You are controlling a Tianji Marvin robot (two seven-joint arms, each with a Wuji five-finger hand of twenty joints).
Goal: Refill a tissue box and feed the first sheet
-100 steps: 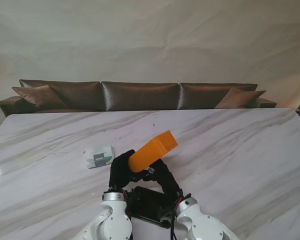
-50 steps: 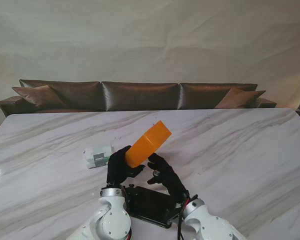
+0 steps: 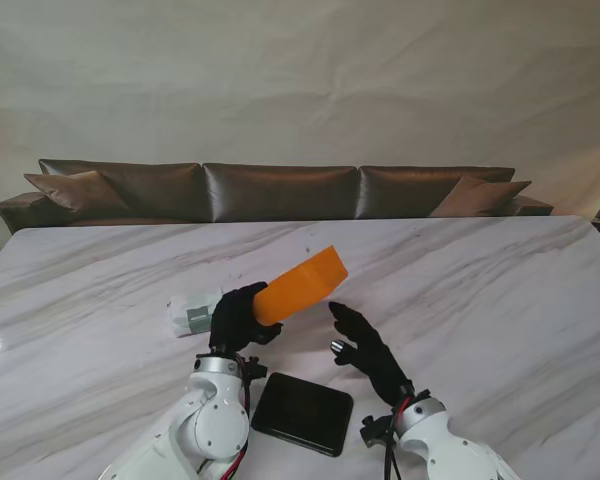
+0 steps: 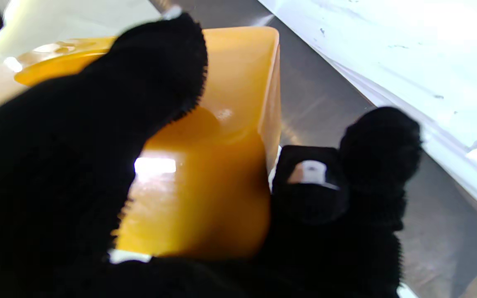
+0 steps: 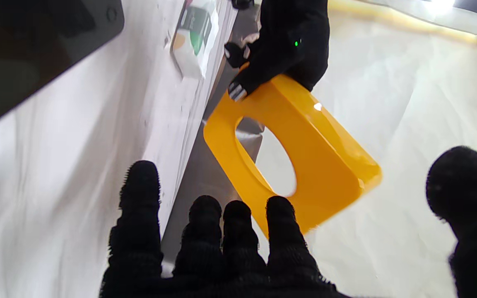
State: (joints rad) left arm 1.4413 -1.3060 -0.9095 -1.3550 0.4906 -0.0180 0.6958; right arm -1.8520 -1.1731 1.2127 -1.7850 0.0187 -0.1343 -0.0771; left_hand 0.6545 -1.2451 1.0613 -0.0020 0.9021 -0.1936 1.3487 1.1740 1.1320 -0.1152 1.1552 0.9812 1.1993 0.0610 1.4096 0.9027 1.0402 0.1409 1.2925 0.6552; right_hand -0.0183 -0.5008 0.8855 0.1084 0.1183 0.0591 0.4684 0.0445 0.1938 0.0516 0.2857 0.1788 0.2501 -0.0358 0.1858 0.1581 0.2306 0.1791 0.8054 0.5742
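Marble desk (image 3: 500,290), white with grey veins, carries everything, and its far edge runs along a brown leather sofa (image 3: 280,190). Above the middle of the desk, toward the near edge, the orange tissue box cover (image 3: 300,287) is held tilted in the air by the left hand (image 3: 237,318), whose black-gloved fingers are clamped on its lower end; the right wrist view shows the oval dispensing slot in the cover's face. A second ago both hands were on the cover; now the right hand (image 3: 365,345) has let go and hangs to the right of it with fingers spread, holding nothing. I judge the cover is now lifted clear of the dark base tray (image 3: 302,413), which lies flat by the near edge between the arms, so the refill can go in. The tissue pack (image 3: 195,312) lies left of the cover, just beside the left hand, with green and orange print too blurred to read
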